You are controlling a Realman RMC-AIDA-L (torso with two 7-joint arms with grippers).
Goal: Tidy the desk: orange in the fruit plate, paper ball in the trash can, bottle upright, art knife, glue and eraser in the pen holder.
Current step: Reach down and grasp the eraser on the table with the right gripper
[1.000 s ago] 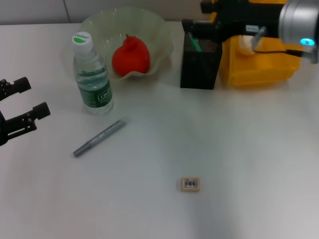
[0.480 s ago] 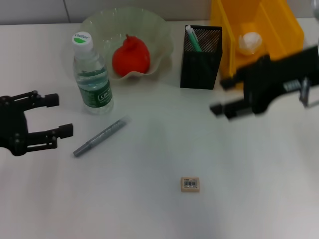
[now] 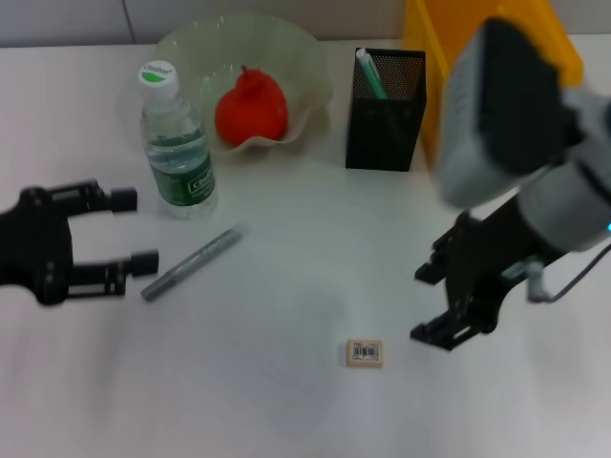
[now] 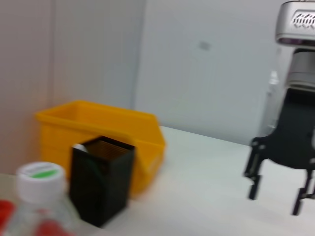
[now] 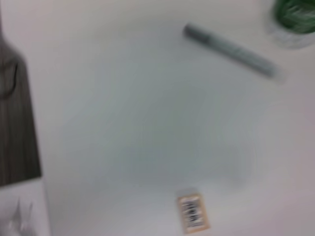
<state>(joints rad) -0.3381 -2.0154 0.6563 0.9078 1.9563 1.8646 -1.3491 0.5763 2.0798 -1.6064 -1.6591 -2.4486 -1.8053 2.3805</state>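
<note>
Right tool (image 3: 431, 305), jaws spread, hangs lower right beside the eraser (image 3: 365, 353); left tool (image 3: 134, 229) gapes near the glue (image 3: 191, 263). Off-centre pinch could flick either away.

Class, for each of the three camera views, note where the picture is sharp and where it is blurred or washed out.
Head view: eraser, glue and bottle are crisp; the right arm's grey housing is smeared. Left wrist view: soft throughout, the bottle cap blurred up close, the right gripper hazy. Right wrist view: blurred overall, the eraser's barcode unreadable, the table pale and flat.
</note>
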